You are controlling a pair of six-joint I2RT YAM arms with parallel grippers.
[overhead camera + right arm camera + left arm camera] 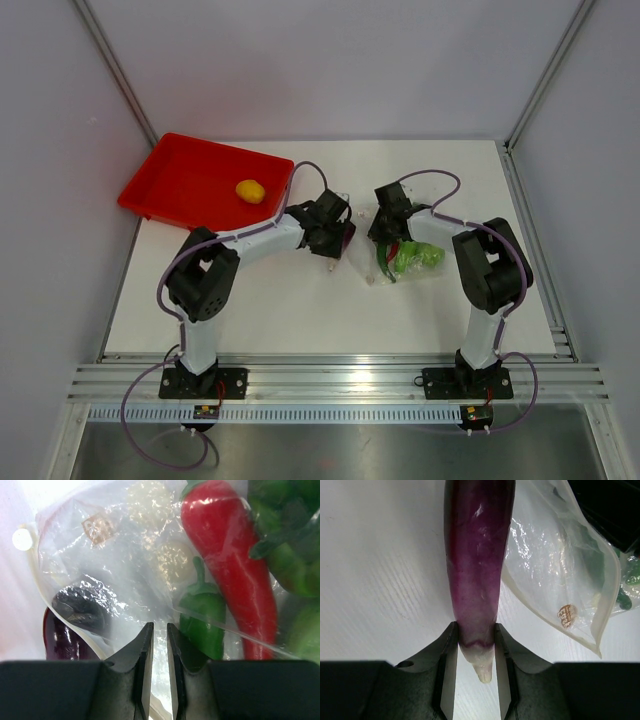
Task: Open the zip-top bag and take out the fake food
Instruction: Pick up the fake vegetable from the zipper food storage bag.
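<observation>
The left tool pinches the purple toy eggplant by its pale tip, the zip-top bag just to its right; the right tool, nipping the bag's film, should probably hold firm while the eggplant lifts away cleanly.

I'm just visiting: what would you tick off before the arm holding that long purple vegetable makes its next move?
1. Left gripper clamped on long purple toy eggplant: ok, gripped near its pale tip.
2. Eggplant clear of the clear crinkly plastic bag: not ok, its far end is under the bag's film.
3. Right gripper pinching the bag: ok.
4. Red plastic tray has room: ok, only a round yellow toy fruit inside.
5. Bag emptied: not ok, red toy chilli and green toy pepper are inside.
</observation>
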